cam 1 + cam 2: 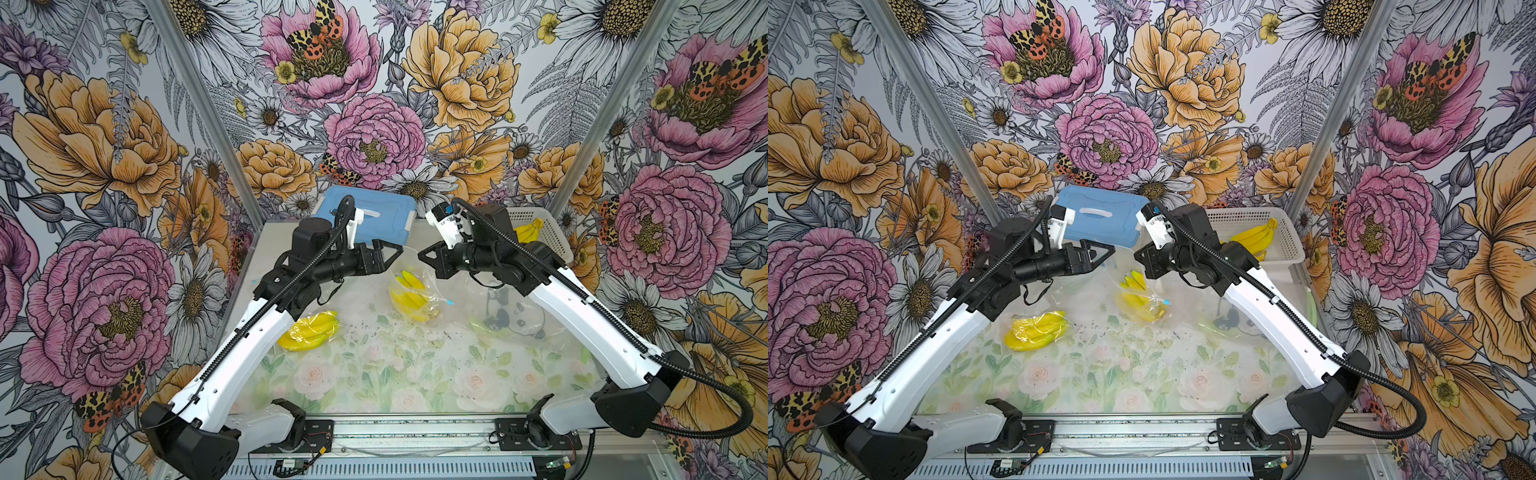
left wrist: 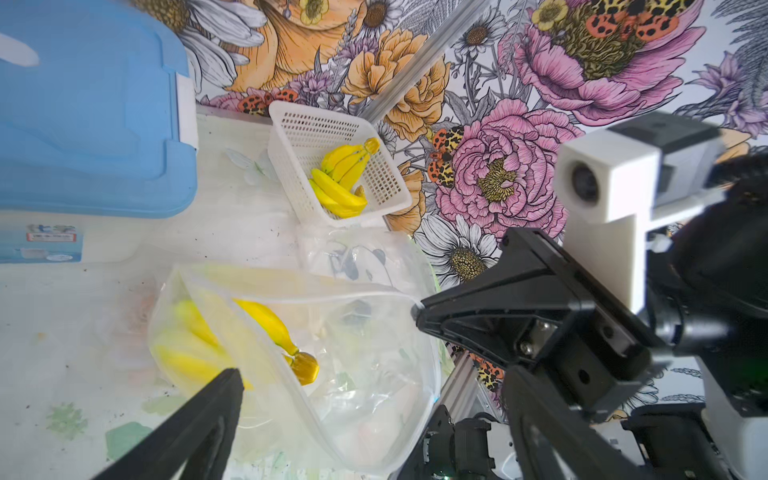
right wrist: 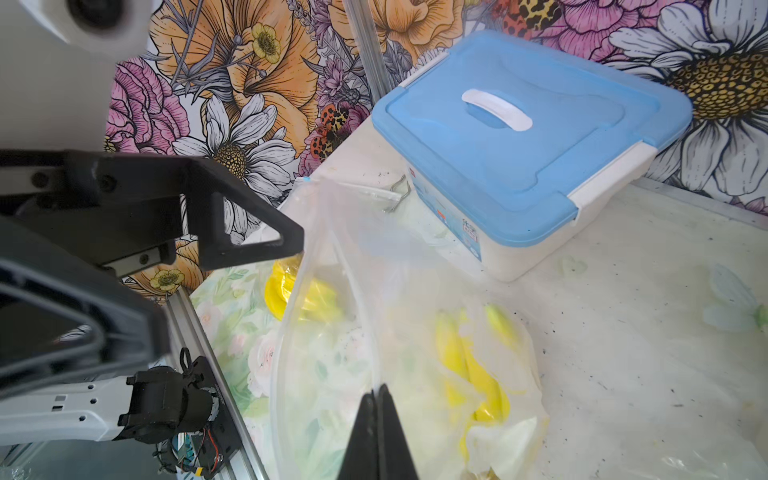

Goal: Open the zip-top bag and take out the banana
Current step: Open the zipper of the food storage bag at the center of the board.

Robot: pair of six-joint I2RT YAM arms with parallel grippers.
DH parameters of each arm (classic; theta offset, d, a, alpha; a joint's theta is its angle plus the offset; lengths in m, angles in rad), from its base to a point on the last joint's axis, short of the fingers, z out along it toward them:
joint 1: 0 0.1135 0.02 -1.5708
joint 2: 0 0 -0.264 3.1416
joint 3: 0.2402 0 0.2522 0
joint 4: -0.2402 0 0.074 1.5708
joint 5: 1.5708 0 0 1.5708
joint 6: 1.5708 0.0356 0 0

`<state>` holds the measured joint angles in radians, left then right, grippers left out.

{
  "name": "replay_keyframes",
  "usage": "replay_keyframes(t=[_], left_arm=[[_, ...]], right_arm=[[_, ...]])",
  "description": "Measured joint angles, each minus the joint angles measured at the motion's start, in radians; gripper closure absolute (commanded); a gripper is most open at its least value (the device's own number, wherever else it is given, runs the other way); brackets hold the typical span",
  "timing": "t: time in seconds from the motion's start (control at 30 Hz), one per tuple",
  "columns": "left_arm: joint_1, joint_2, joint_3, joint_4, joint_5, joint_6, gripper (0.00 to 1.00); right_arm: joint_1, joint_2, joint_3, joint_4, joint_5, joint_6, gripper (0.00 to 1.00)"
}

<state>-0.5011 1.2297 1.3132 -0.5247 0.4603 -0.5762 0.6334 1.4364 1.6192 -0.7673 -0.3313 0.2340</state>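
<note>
Pinching rim of open zip-top bag (image 3: 332,332) with right gripper (image 3: 378,390) beside blue box (image 3: 519,145); next, probably closing spread left gripper (image 1: 395,254) on rim too

top views: high, looking down on table (image 1: 399,374) | wrist views: close, facing each other across bag (image 2: 365,399)

Open room across the front of the floral table (image 1: 415,374), crowded mid-table by the zip-top bag (image 1: 419,276) strung up from the pinched right gripper (image 1: 424,254), with the spread left gripper (image 1: 395,255) just beside its mouth, a bagged banana bunch (image 1: 309,330) on the left, a limp clear bag (image 1: 511,320) on the right, and blue-lidded box (image 1: 374,220) and basket (image 1: 552,241) behind.
</note>
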Motion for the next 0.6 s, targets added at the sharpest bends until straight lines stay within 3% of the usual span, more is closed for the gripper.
replay_keyframes(t=[0.17,0.27,0.47,0.53,0.6], left_arm=[[-0.058,0.074,0.02,-0.103,-0.072,-0.022,0.06],[-0.058,0.088,0.019,-0.144,-0.107,-0.042,0.26],[-0.058,0.087,0.016,-0.186,-0.135,-0.061,0.46],[-0.055,0.085,0.016,-0.203,-0.138,-0.064,0.64],[-0.05,0.08,0.015,-0.218,-0.138,-0.063,0.73]], right_arm=[[0.005,0.002,0.001,0.0,0.004,0.0,1.0],[0.01,0.006,0.001,0.0,0.012,0.001,1.0],[0.008,0.007,-0.018,0.006,0.049,0.015,1.0],[-0.003,0.006,-0.05,0.009,0.062,0.04,1.0],[-0.023,0.004,-0.083,0.009,0.071,0.068,1.0]])
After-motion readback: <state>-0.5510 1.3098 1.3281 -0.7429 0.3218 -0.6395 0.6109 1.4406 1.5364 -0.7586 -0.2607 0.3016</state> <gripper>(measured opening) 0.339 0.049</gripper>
